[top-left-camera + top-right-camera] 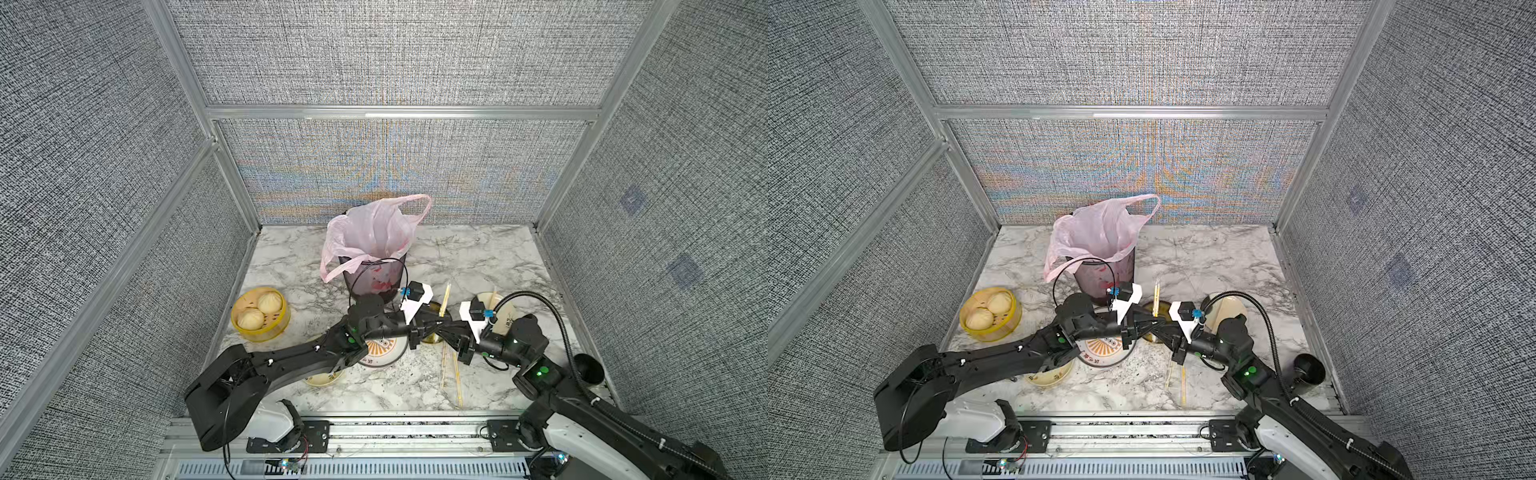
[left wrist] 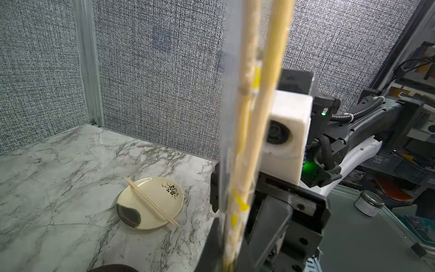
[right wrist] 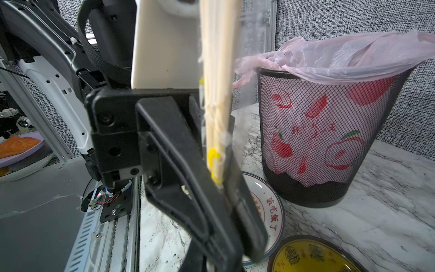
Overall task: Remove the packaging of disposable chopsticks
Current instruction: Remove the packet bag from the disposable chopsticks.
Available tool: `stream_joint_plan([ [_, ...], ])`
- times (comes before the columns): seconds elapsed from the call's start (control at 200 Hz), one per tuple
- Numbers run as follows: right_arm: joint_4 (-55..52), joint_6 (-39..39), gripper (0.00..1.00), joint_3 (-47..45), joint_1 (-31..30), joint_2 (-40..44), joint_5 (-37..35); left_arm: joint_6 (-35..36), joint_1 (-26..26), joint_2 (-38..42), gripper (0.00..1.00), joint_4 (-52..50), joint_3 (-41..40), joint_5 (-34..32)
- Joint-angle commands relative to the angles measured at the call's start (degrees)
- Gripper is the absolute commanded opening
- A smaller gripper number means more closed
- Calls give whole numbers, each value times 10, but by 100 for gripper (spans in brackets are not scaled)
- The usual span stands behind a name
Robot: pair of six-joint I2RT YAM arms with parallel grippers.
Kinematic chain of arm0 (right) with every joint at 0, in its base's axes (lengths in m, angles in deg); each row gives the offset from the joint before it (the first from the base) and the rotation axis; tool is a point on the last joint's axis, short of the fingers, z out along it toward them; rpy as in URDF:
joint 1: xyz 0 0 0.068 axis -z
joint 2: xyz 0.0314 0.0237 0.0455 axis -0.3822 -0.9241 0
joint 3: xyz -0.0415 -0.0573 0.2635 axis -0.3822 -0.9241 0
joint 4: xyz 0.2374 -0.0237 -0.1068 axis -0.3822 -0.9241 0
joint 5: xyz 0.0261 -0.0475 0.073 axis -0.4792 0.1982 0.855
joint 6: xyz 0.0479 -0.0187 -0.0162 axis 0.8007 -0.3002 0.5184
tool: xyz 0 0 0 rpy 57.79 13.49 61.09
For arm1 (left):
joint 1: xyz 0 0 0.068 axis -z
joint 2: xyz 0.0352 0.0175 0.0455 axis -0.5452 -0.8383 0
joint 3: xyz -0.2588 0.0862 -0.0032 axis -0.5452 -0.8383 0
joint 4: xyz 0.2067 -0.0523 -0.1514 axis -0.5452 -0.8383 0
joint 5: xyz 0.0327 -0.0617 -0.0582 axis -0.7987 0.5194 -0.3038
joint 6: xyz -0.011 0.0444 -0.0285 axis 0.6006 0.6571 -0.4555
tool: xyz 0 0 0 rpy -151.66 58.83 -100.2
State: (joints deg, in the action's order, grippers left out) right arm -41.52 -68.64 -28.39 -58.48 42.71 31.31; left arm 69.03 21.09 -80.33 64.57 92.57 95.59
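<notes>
Sleeve-stripping in hand. Clamped by both left claw (image 3: 221,186) and right claw (image 1: 448,330), above white marble tabletop (image 1: 478,257): thin clear plastic sleeve (image 2: 224,150) with pale tan wooden chopstick pair (image 2: 274,70) inside, tilted upward. Next, likely: pinch plastic alone, pull lengthwise.

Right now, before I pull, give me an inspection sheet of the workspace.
Surface: marble table, dark specks near the front.
Job's things: sleeved chopstick pair upright between both grippers; two more pairs lying at the front; bare pair across cream plate.
Clutter: mesh bin with pink bag, steamer, three dishes, black cup.
Grippers: left gripper, right gripper both shut on that pair.
Cables: thin loop before the bin; ribbed hose over right arm.
Surroundings: grey fabric panels, aluminium frame.
</notes>
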Motion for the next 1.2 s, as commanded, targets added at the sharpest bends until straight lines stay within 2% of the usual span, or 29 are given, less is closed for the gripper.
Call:
stream_joint_plan([
  [0.0, 28, -18, 0, -3, 0, -3, 1, -5, -1, 13, 18, -18, 15, 21],
  [0.22, 12, -25, 0, -11, 0, -8, 1, 20, -1, 59, 46, -79, 60, 3],
  [0.52, 8, -27, 0, -11, -1, -10, 8, 42, -2, 76, 49, -106, 90, -33],
  [0.621, 7, -28, 0, -13, -1, -8, 9, 45, -1, 62, 39, -110, 104, -24],
  [0.666, 7, -29, 0, -14, -1, -7, 10, 48, 0, 55, 12, -111, 108, -21],
  [0.701, 7, -31, 0, -15, -1, -6, 10, 50, -2, 51, 1, -109, 109, -21],
  [1.196, 36, -9, 0, 5, -2, 16, 8, 19, -1, 41, 3, -48, 13, -13],
])
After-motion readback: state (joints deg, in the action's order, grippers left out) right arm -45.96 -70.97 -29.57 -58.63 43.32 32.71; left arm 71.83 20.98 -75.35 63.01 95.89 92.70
